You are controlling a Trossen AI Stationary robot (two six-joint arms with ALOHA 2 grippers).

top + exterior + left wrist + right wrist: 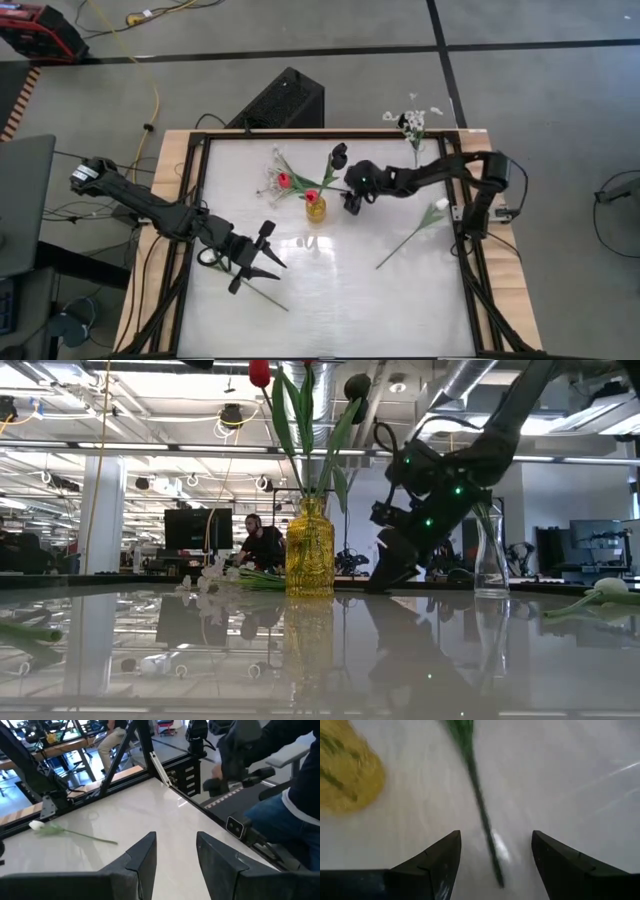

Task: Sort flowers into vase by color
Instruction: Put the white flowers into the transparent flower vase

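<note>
A yellow glass vase (315, 210) (310, 550) stands mid-table and holds red buds (283, 180) on leafy stems. The dark bloom (340, 152) (357, 385) rides high beside them. My right gripper (352, 206) (388, 572) points down just right of that vase, open. In its wrist view a green stem (477, 800) runs between the spread fingers (495, 855) and ends there; no touch shows. A white bud flower (437, 208) (36, 825) lies flat at the table's right. My left gripper (272, 256) (175, 850) hovers open near the left front.
A clear vase (415, 132) (490, 555) with tiny white blossoms stands at the far right edge. A white spray (270, 182) lies left of the yellow vase. A bare green stem (255, 293) lies by my left gripper. A person (280, 810) sits beyond the table's frame.
</note>
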